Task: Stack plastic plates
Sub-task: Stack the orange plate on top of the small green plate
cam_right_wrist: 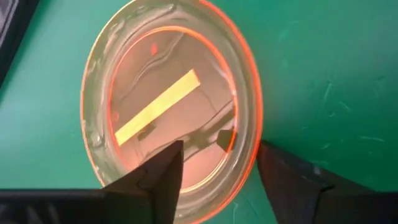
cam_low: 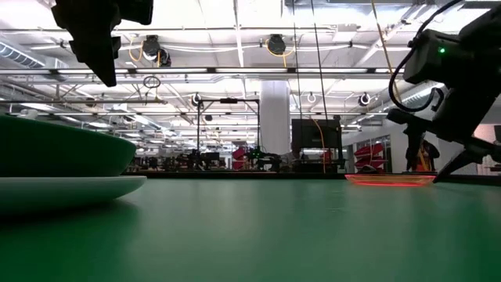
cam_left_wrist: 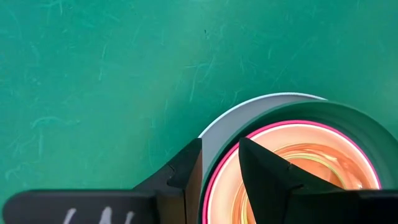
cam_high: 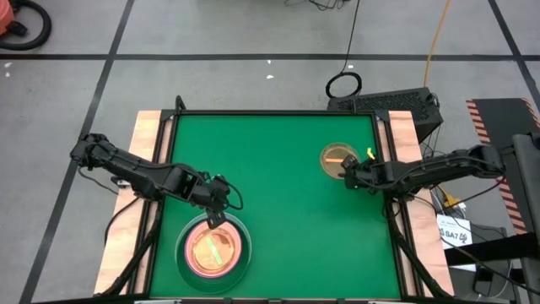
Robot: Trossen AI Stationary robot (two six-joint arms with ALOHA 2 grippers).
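1. Green felt-like table (cam_high: 278, 211) fills the middle of the high view. You have the left gripper (cam_high: 216, 218) hovering at the rim of the stack (cam_high: 213, 251): a pale plate at the bottom, a dark green one on it, pink inside that, and translucent small ones nested on top. Your right gripper (cam_high: 347, 175) sits at the near edge of the orange plate (cam_high: 337, 158), the only plate lying apart, well away from the stack. Judged from this, most of the stacking is done and one plate is left.

2. Low view: the stack (cam_low: 55, 160) shows as a dark green bowl on a pale plate, with your left gripper (cam_low: 100, 55) hanging above it. The orange plate (cam_low: 389, 179) lies flat on the cloth, your right arm just beside it.

3. Left wrist view: fingers (cam_left_wrist: 267, 171) stand narrow and hold nothing; one is outside the dark green rim (cam_left_wrist: 323, 112), the other over the pink plate (cam_left_wrist: 292, 127). White marks on the gripper body are cut off and cannot be read.

4. Right wrist view: fingers (cam_right_wrist: 158, 174) stand wide, straddling the orange plate's (cam_right_wrist: 249, 93) rim, not yet gripping. A plain yellow strip (cam_right_wrist: 158, 106) shows on it, with no writing on it that you can read.
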